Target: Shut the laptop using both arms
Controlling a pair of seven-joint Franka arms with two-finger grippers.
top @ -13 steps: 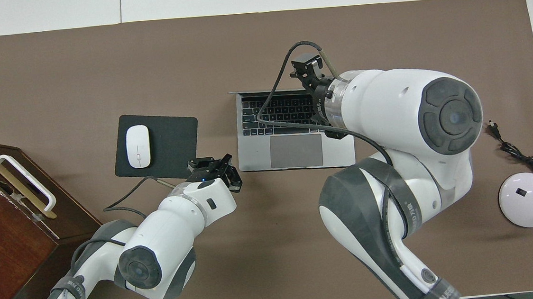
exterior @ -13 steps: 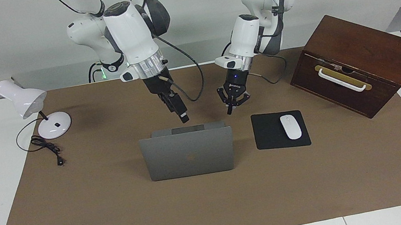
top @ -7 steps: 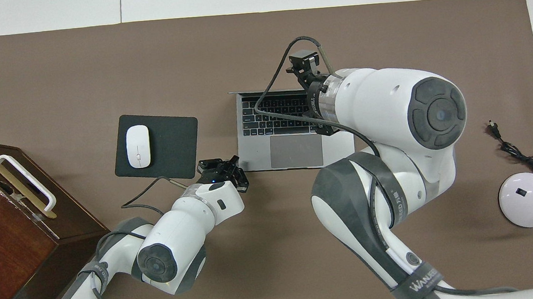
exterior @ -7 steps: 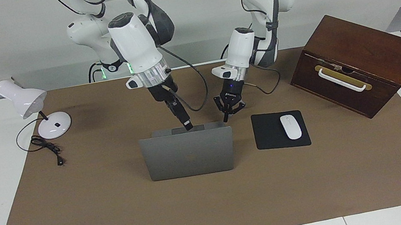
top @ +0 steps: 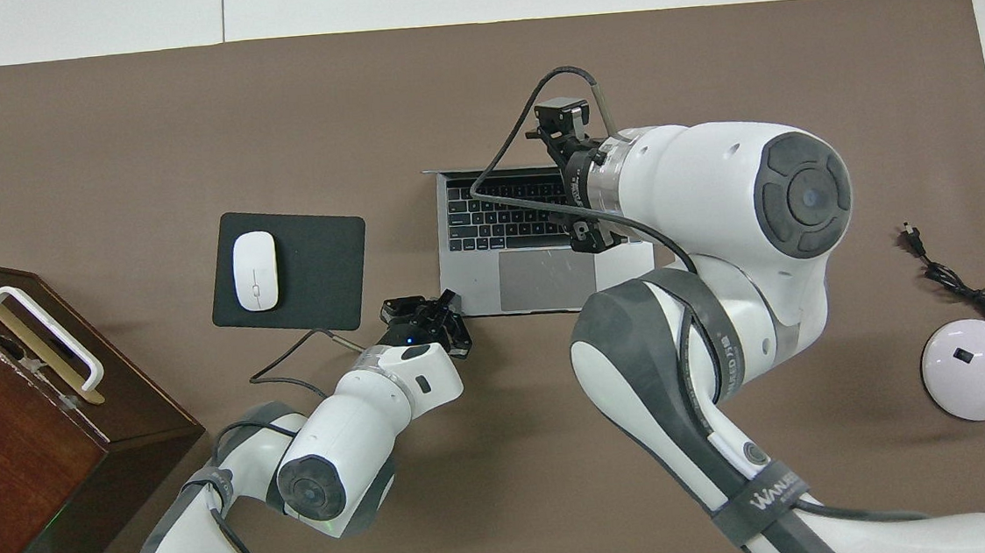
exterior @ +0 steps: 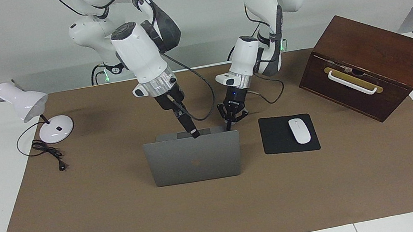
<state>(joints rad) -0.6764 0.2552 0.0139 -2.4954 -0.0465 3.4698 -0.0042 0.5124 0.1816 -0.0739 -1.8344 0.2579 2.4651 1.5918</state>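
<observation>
**A:** While the laptop [exterior: 194,158] stands open on the brown mat [exterior: 125,230], just beside the black mouse pad [exterior: 288,134], how would you expect it to handle?

**B:** Stiff, thin metal, smooth enough to slip under a fingertip, I'd judge. The screen is the fragile part, so push on the lid's top edge, not the glass. The hinge should give steadily; the base looks heavy enough to stay put, though holding it down seems wise.

**A:** Which way does it point?

**B:** Keyboard toward the robots, lid's logo side away from them. Its long axis runs from one arm's end of the table to the other's.

**A:** And the grippers?

**B:** The right gripper [exterior: 195,134] reaches over the keyboard to the lid's top edge; its fingers are apart. The left gripper [exterior: 231,122] is at the laptop's corner nearest the mouse pad, fingers apart, holding nothing.

**A:** Anything else nearby?

**B:** A white mouse [exterior: 299,130] on the pad.
</observation>
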